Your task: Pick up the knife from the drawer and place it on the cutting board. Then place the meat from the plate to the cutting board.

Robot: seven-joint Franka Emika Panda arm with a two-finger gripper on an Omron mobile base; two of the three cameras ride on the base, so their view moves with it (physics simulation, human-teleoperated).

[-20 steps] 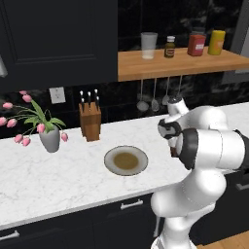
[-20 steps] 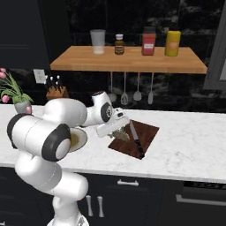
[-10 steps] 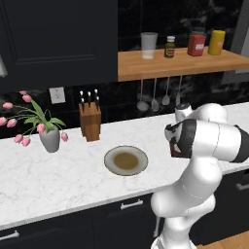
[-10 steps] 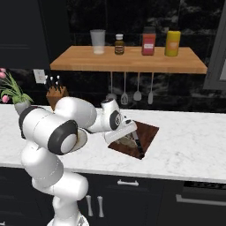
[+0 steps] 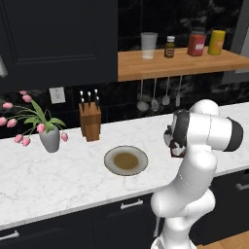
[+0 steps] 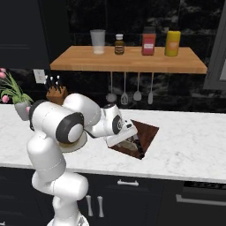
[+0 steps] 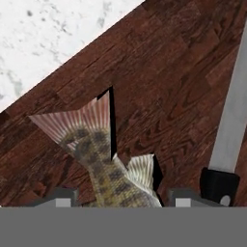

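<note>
Hand [image 6: 129,142] is low over the cutting board [image 7: 159,72], fingers either side of the fish-shaped meat [image 7: 99,159], grasping it. Knife [image 7: 230,135] lies beside, on the board; plate [image 5: 126,160] bare. Risk: opening at a tilt could roll the fish against the knife.

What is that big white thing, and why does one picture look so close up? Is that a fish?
The white thing is a robot arm in a pretend kitchen. Two pictures come from cameras behind it, one on each side. The close-up comes from a camera on its hand, looking down past its tool. The tool seems to grip a spotted fish, just above a dark wooden board. A knife lies on the board beside it. On the marble counter sit a plate, a knife block and a vase of pink flowers.
</note>
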